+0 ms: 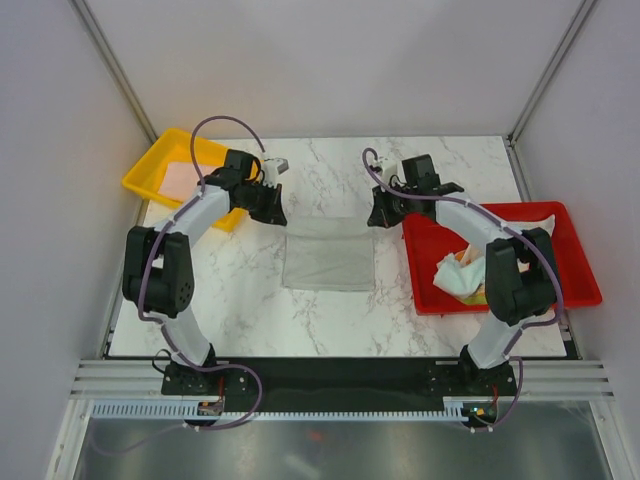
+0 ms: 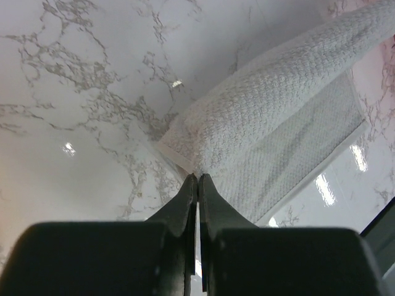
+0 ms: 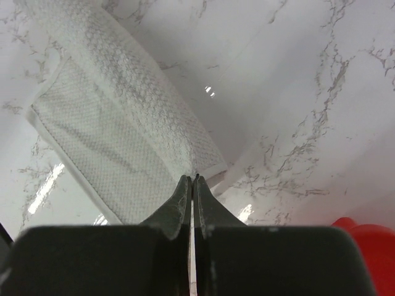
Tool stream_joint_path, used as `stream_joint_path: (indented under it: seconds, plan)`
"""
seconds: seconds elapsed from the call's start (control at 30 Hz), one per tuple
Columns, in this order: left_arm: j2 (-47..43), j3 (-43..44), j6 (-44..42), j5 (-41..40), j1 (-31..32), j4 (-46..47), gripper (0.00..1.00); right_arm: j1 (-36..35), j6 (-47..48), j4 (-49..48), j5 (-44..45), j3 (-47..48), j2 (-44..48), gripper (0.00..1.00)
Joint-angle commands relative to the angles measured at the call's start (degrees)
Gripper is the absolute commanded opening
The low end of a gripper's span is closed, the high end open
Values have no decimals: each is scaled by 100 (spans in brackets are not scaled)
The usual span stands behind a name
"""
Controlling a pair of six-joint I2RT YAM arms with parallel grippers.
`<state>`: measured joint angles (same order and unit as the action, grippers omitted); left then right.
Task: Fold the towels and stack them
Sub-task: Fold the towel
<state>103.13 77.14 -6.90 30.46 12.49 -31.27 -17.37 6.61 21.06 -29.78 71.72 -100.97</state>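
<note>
A grey towel (image 1: 328, 258) lies in the middle of the marble table, its far edge raised between both grippers. My left gripper (image 1: 276, 213) is shut on the towel's far left corner; in the left wrist view the towel (image 2: 278, 105) runs from my left gripper (image 2: 197, 177) up to the right. My right gripper (image 1: 381, 214) is shut on the far right corner; in the right wrist view the towel (image 3: 123, 117) stretches up to the left from my right gripper (image 3: 192, 179). A crumpled cream towel with orange shapes (image 1: 462, 275) lies in the red tray. A pale pink towel (image 1: 180, 176) lies in the yellow tray.
The yellow tray (image 1: 150, 165) sits at the table's far left corner, close behind my left arm. The red tray (image 1: 575, 262) fills the right side, its corner (image 3: 364, 237) showing beside my right gripper. White walls and metal posts enclose the table.
</note>
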Motion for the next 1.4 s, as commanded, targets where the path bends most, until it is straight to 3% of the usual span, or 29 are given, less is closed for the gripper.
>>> stream_joint_path:
  seconds: [0.0, 0.4, 0.73, 1.37]
  plan:
    - [-529, -296, 259, -111, 69, 147, 2, -118, -257, -234, 130, -254, 542, 0]
    - [-1418, -1368, 628, -479, 482, 139, 2, -689, -1126, -392, 974, -1589, 1737, 0]
    - [-1709, -2115, 918, -1111, 1097, 68, 2, -997, -1768, -629, 1238, -2452, 2125, 0]
    - [-1849, -2362, 1173, -1762, 1370, -239, 2, -1454, -2419, -990, 1624, -3428, 2635, 0]
